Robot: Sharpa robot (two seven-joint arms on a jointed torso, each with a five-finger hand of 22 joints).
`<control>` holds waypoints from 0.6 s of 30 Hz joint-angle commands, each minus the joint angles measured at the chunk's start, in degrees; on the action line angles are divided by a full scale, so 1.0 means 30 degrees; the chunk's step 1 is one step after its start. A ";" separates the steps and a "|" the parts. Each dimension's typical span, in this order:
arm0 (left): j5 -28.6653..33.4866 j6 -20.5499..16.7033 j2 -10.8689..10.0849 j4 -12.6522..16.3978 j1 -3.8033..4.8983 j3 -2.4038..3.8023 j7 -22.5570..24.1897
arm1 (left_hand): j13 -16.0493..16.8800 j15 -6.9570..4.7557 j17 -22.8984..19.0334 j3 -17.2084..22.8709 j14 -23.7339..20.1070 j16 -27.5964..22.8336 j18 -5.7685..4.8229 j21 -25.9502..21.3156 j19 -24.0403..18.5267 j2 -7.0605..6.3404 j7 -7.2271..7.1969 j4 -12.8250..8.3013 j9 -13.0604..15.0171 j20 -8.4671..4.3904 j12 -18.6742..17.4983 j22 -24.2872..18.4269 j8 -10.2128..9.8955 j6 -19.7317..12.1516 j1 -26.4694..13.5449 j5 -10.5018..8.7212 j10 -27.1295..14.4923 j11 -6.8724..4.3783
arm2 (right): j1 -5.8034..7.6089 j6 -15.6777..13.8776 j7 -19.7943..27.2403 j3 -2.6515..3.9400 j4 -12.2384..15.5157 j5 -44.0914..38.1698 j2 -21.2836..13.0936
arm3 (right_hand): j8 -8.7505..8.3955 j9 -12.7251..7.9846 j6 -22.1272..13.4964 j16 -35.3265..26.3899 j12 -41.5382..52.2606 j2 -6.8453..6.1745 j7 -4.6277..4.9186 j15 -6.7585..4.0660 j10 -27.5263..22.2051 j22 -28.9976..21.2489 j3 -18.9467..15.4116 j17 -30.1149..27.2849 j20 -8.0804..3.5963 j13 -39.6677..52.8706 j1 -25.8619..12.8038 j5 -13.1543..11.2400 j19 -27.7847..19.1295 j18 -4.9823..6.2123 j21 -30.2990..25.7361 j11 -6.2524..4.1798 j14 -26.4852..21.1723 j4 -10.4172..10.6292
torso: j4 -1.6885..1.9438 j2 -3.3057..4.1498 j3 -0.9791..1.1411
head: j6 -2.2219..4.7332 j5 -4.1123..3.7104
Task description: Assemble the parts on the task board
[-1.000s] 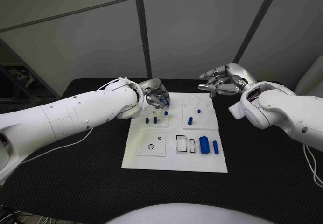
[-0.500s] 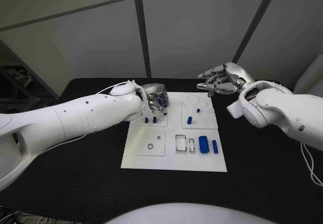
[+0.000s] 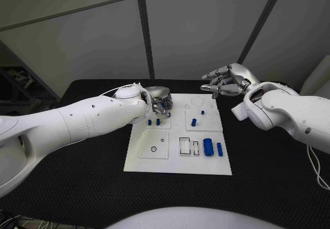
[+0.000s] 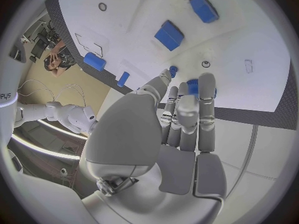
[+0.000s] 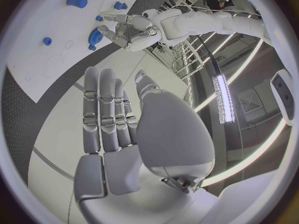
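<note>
The task board (image 3: 180, 164) is lying flat in the middle of the black worktop (image 3: 82, 191), a white plate carrying several raised square tiles and outlined recesses. Counting the blue parts (image 3: 208, 147) in the head view: two short pegs are standing side by side in the far-left tile, two small pieces are sitting on the far-right tile, and two longer cylinders are lying next to each other near the board's right edge beside the rectangular slots, the thicker one on the left; that is making six plainly countable. One more small blue piece (image 4: 194, 87) is showing at the left hand's fingertips in the left wrist view. The left hand (image 3: 159, 99) is hovering low over the board's far-left corner with its fingers extended close together and pointing down at the board; whether it is actually pinching that small piece or only touching it cannot be told. The right hand (image 3: 227, 81) is hanging in the air beyond the board's far-right corner, well apart from the parts, its fingers loosely curled and spread with nothing in them. The worktop is covered in a dark textured mat, and behind it grey wall panels are meeting at dark vertical seams.
</note>
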 commanded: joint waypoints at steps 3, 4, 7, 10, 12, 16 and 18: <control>-0.0451 0.0379 0.0086 -0.0102 -0.0029 -0.0128 0.0382 | -0.0274 0.0033 0.0865 0.0311 0.0354 0.0971 -0.0709 0.1294 0.0635 0.0075 0.0018 -0.0108 -0.0193 -0.0045 0.0134 0.1331 0.0051 0.0235 -0.0143 0.0292 0.0223 -0.0027 | 0.0036 0.0068 0.0113 0.0012 0.0061 0.0071 0.0041 | -0.0022 -0.0022 0.0030 -0.0105 0.0112 -0.0017 0.0007 0.0023 0.0053 -0.0019 0.0033 0.0024 0.0034 -0.0032 -0.0133 0.0069 0.0145 0.0078 -0.0062 0.0046 0.0115 0.0067 | 0.0004 -0.0022 0.0001 | -0.0112 0.0071; -0.0452 0.0393 0.0098 -0.0107 -0.0037 -0.0151 0.0385 | -0.0311 0.0033 0.0951 0.0347 0.0379 0.1072 -0.0732 0.1432 0.0693 0.0070 0.0018 -0.0127 -0.0220 -0.0046 0.0137 0.1474 0.0049 0.0244 -0.0158 0.0325 0.0230 -0.0027 | 0.0036 0.0070 0.0112 0.0012 0.0066 0.0071 0.0040 | -0.0022 -0.0022 0.0030 -0.0105 0.0112 -0.0017 0.0007 0.0023 0.0053 -0.0019 0.0033 0.0024 0.0034 -0.0032 -0.0133 0.0069 0.0145 0.0078 -0.0062 0.0046 0.0115 0.0067 | 0.0003 -0.0019 0.0001 | -0.0109 0.0068; -0.0454 0.0531 0.0135 -0.0102 -0.0055 -0.0193 0.0382 | -0.0414 0.0026 0.1256 0.0465 0.0468 0.1401 -0.0804 0.1855 0.0879 0.0067 0.0015 -0.0194 -0.0292 -0.0050 0.0156 0.1919 0.0053 0.0288 -0.0184 0.0438 0.0270 -0.0033 | 0.0036 0.0077 0.0110 0.0012 0.0075 0.0071 0.0043 | -0.0022 -0.0022 0.0030 -0.0105 0.0112 -0.0017 0.0007 0.0023 0.0053 -0.0019 0.0033 0.0024 0.0034 -0.0032 -0.0133 0.0069 0.0145 0.0078 -0.0062 0.0046 0.0115 0.0067 | -0.0005 -0.0014 -0.0010 | -0.0109 0.0057; -0.0455 0.0618 0.0168 -0.0096 -0.0065 -0.0209 0.0374 | -0.0468 0.0025 0.1419 0.0526 0.0521 0.1578 -0.0841 0.2079 0.0976 0.0062 0.0015 -0.0230 -0.0330 -0.0053 0.0166 0.2155 0.0053 0.0307 -0.0204 0.0479 0.0292 -0.0037 | 0.0036 0.0079 0.0107 0.0012 0.0084 0.0069 0.0044 | -0.0021 -0.0021 0.0029 -0.0136 0.0127 -0.0004 0.0006 0.0017 0.0043 -0.0036 0.0062 0.0041 0.0030 -0.0054 -0.0084 0.0094 0.0165 0.0080 -0.0092 0.0042 0.0126 0.0040 | -0.0015 -0.0019 -0.0004 | -0.0139 0.0067; -0.0455 0.0673 0.0212 -0.0111 -0.0075 -0.0219 0.0366 | -0.0505 0.0023 0.1488 0.0579 0.0543 0.1665 -0.0859 0.2197 0.1018 0.0077 0.0015 -0.0253 -0.0355 -0.0054 0.0172 0.2279 0.0056 0.0326 -0.0212 0.0509 0.0307 -0.0039 | 0.0036 0.0079 0.0104 0.0012 0.0095 0.0065 0.0039 | -0.0021 -0.0021 0.0029 -0.0136 0.0127 -0.0004 0.0006 0.0017 0.0043 -0.0036 0.0062 0.0041 0.0030 -0.0054 -0.0084 0.0094 0.0165 0.0080 -0.0092 0.0042 0.0126 0.0040 | 0.0000 -0.0012 -0.0008 | -0.0138 0.0063; -0.0455 0.0737 0.0292 -0.0194 -0.0090 -0.0226 0.0330 | -0.0576 0.0012 0.1636 0.0704 0.0591 0.1846 -0.0903 0.2458 0.1120 0.0133 0.0018 -0.0299 -0.0406 -0.0055 0.0193 0.2553 0.0061 0.0371 -0.0223 0.0581 0.0352 -0.0039 | 0.0036 0.0086 0.0100 0.0012 0.0106 0.0060 0.0041 | -0.0021 -0.0021 0.0029 -0.0136 0.0127 -0.0004 0.0006 0.0017 0.0043 -0.0036 0.0062 0.0041 0.0030 -0.0054 -0.0084 0.0094 0.0165 0.0080 -0.0092 0.0042 0.0126 0.0040 | -0.0001 -0.0020 -0.0005 | -0.0144 0.0066; -0.0456 0.0766 0.0335 -0.0257 -0.0097 -0.0228 0.0306 | -0.0615 0.0009 0.1673 0.0791 0.0604 0.1913 -0.0918 0.2578 0.1156 0.0178 0.0022 -0.0331 -0.0435 -0.0058 0.0212 0.2678 0.0064 0.0400 -0.0219 0.0623 0.0391 -0.0046 | 0.0037 0.0090 0.0097 0.0012 0.0111 0.0058 0.0041 | -0.0021 -0.0021 0.0029 -0.0136 0.0127 -0.0004 0.0006 0.0017 0.0043 -0.0036 0.0062 0.0041 0.0030 -0.0054 -0.0084 0.0094 0.0165 0.0080 -0.0092 0.0042 0.0126 0.0040 | 0.0005 -0.0019 0.0000 | -0.0131 0.0062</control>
